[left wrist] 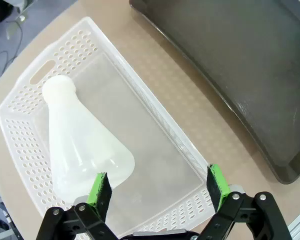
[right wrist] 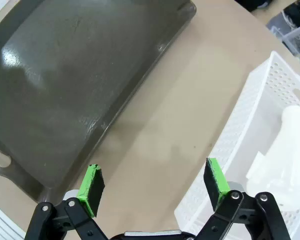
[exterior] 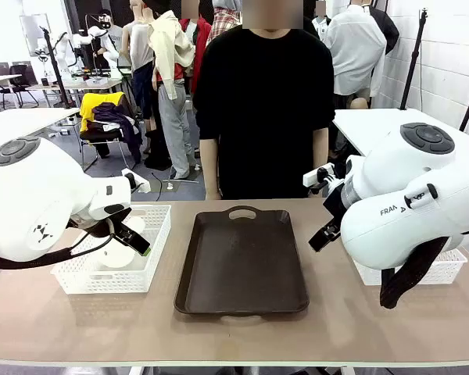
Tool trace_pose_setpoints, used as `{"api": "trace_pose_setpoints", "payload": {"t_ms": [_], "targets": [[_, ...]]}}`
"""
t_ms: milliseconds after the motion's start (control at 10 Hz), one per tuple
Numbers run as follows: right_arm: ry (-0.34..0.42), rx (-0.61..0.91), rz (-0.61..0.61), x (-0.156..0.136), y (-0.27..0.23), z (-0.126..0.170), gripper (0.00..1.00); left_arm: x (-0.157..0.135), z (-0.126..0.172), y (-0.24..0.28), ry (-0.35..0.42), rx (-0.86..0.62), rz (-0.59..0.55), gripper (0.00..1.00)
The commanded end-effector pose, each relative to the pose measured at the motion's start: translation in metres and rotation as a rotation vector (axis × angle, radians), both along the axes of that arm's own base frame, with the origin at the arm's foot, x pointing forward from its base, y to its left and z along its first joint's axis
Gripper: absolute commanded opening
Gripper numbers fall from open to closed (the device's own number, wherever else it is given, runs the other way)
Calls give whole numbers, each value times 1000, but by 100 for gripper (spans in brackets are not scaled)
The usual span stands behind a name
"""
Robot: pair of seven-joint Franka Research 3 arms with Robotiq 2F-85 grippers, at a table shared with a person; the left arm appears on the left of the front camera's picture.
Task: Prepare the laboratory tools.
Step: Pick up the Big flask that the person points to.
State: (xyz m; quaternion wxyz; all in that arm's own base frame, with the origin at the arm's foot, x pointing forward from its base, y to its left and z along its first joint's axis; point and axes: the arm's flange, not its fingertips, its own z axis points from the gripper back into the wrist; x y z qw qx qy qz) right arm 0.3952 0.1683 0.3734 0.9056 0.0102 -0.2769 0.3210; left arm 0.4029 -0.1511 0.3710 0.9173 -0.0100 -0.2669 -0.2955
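Observation:
One frosted-white conical flask (left wrist: pixel 80 145) lies on its side in the white mesh basket (left wrist: pixel 25 100) on the left, neck pointing away from my left gripper (left wrist: pixel 157 187). That gripper hangs open just above the basket's near end, one green pad (left wrist: pixel 99 192) over the flask's base. From the front the flask (exterior: pixel 119 256) shows pale under my left gripper (exterior: pixel 131 237). A second flask (right wrist: pixel 285 150) lies in the right-hand basket (right wrist: pixel 250 115). My right gripper (right wrist: pixel 152 182) is open over bare table between that basket and the tray; in the front view it (exterior: pixel 324 234) hovers by the tray's right edge.
A dark brown tray (exterior: pixel 242 266) with nothing on it lies in the table's middle between the two baskets (exterior: pixel 113 277) (exterior: pixel 442 269). A person in a black top stands at the far edge behind the tray. Bare table runs along the near edge.

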Motion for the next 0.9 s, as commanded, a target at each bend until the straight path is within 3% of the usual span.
{"api": "trace_pose_setpoints", "payload": {"t_ms": [0, 800], "targets": [[0, 0, 0, 0, 0, 0, 100, 0, 0, 0, 0, 0, 0, 100], [0, 0, 0, 0, 0, 0, 100, 0, 0, 0, 0, 0, 0, 100]]}}
